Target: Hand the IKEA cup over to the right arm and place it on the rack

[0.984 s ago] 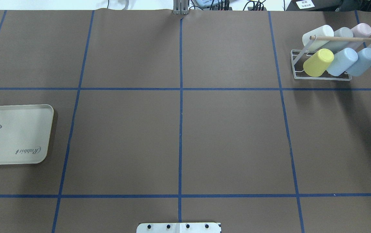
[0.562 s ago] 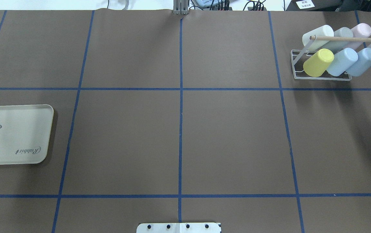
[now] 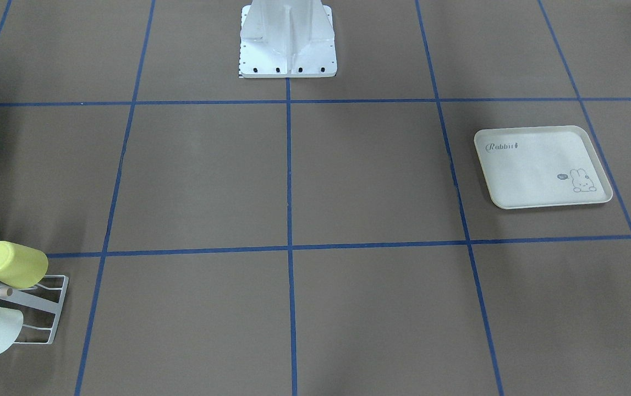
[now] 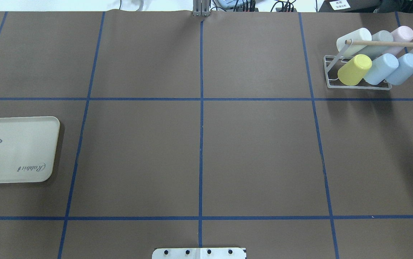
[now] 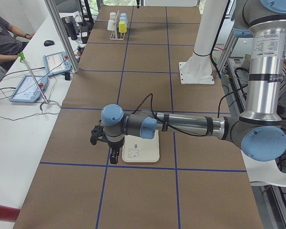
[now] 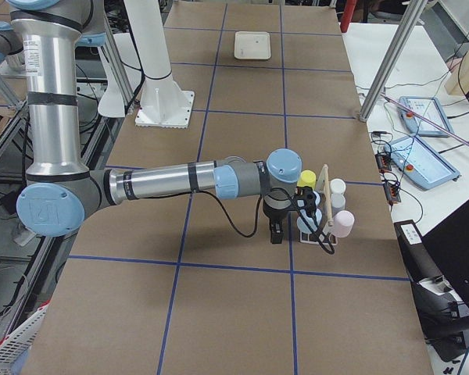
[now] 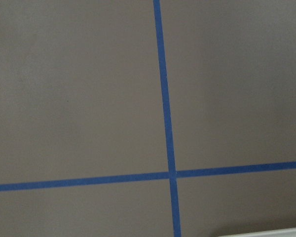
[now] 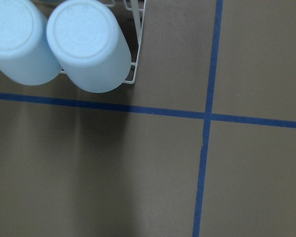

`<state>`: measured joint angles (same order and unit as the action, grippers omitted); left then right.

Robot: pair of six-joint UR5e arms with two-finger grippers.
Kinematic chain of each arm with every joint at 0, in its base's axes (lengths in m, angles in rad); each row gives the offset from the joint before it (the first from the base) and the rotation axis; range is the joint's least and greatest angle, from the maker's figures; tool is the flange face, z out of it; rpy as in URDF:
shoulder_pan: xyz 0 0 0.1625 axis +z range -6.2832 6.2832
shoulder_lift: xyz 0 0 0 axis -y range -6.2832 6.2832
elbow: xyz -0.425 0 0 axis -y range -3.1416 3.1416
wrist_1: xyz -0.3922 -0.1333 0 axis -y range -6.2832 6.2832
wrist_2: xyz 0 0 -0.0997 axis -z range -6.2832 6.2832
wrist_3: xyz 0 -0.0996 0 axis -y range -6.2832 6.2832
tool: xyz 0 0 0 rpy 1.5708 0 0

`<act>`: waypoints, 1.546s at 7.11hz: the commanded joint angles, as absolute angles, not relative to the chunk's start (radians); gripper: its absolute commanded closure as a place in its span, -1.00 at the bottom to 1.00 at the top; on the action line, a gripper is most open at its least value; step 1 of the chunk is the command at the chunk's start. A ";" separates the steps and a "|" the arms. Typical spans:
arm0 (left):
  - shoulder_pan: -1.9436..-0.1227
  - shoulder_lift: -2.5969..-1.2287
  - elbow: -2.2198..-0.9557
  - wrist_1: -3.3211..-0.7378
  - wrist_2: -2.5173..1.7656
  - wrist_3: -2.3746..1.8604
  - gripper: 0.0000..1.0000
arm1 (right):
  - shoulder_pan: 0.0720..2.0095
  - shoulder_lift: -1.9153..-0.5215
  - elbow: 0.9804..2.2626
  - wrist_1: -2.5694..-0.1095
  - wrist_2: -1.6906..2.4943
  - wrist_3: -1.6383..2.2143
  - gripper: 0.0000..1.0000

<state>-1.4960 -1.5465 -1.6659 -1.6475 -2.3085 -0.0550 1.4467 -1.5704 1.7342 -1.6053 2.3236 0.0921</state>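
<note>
While right claw (image 6: 275, 238) hangs | rack (image 6: 327, 199) just beside it

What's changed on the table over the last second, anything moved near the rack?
The right gripper, whose black tip was at the overhead view's right edge by the dowel, has pulled out of that view; it now shows only from the right side camera, next to the rack. No grab or release visible. The six cups, rack and tray stayed put.

Cups (image 4: 354, 70) on rack (image 4: 382, 42), tray (image 4: 19, 144) opposite.
</note>
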 commanded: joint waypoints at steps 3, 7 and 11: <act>-1.499 -1.513 -1.756 -1.547 -2.387 -0.041 -0.99 | 1.443 -1.569 1.736 -1.623 2.335 0.094 -0.98; -1.500 -1.509 -1.762 -1.551 -2.387 -0.041 -0.99 | 1.443 -1.572 1.721 -1.621 2.333 0.089 -0.98; -1.499 -1.511 -1.764 -1.548 -2.387 -0.052 -0.99 | 1.443 -1.569 1.720 -1.621 2.333 0.091 -0.98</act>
